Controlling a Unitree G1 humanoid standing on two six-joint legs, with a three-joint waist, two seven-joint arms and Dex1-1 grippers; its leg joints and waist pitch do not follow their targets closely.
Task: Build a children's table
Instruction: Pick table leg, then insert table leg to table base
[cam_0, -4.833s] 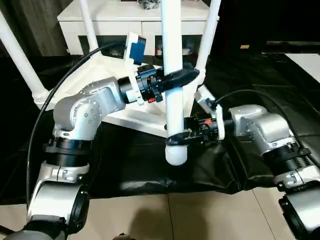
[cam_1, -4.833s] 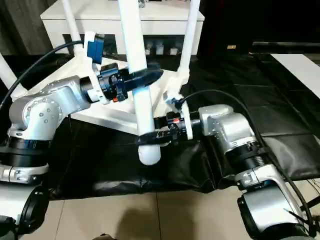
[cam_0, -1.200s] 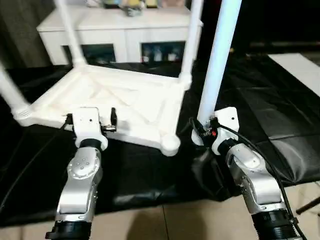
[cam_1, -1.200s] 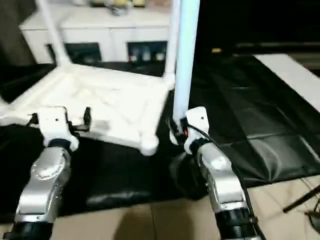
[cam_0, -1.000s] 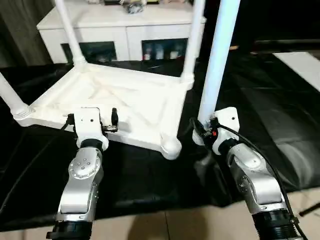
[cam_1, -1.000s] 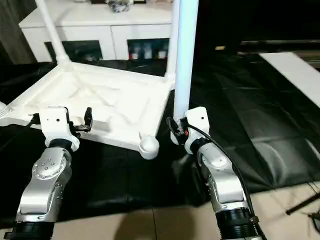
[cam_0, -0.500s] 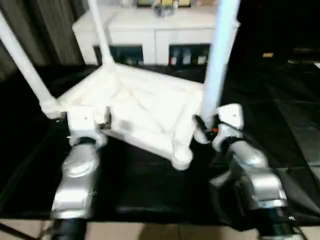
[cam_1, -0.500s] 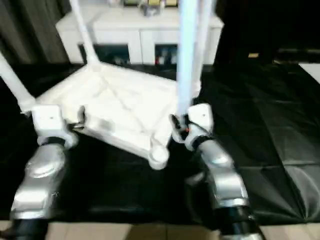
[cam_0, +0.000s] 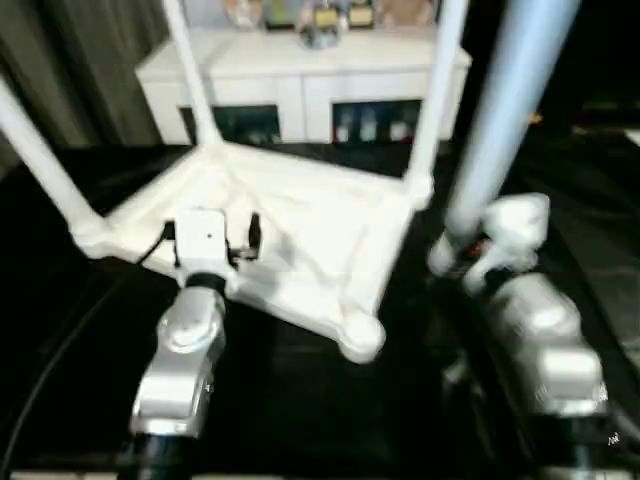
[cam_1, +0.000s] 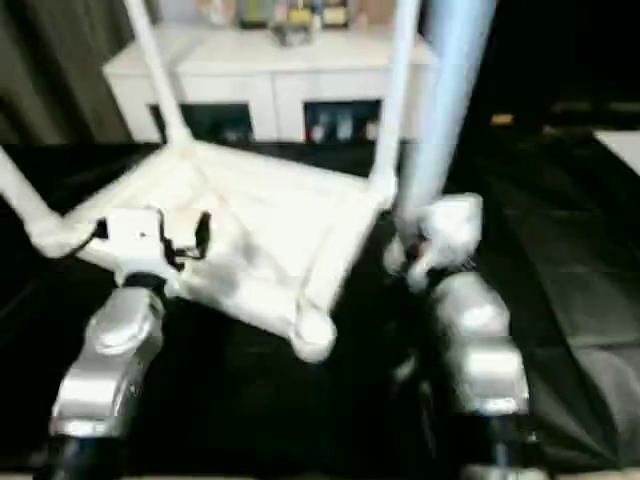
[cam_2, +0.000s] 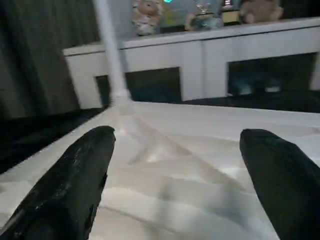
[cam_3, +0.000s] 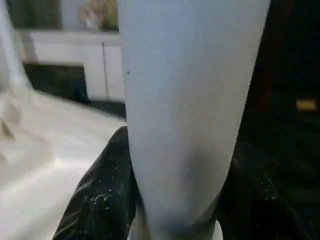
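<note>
The table top (cam_0: 300, 240) lies upside down on the black mat (cam_0: 80, 340), three legs already standing in its corners. Your right gripper (cam_3: 170, 200) grasps the fourth leg (cam_0: 505, 110) upright, now drawn off beside the near empty socket (cam_0: 360, 338) rather than above it. Your left gripper (cam_2: 175, 165) has let go and hangs spread over the top, so seating remains.
</note>
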